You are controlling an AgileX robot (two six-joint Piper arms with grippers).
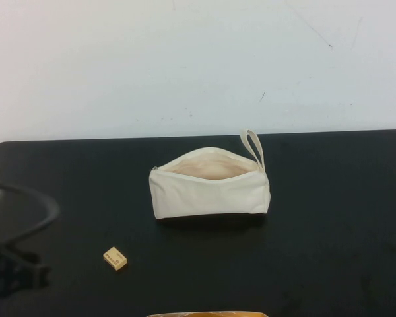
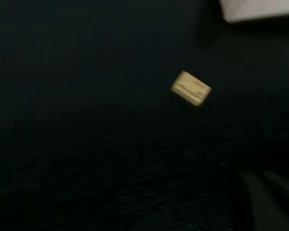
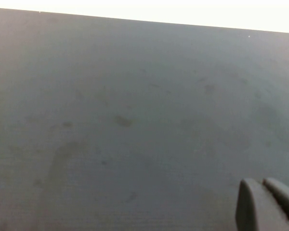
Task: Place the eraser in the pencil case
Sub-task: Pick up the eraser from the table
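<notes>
Two grippers are fully shut, and their jaws hold nothing. Left gripper (image 1: 13, 267) hangs low at the table's (image 1: 330, 251) left edge, near the eraser (image 1: 115, 258), apart from it. Right gripper (image 3: 267, 204) shows only in its wrist view. Eraser lies front-left of the pencil case (image 1: 210, 188), whose mouth gapes upward.

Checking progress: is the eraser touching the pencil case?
Apart. High view shows bare black table between eraser and pencil case.
</notes>
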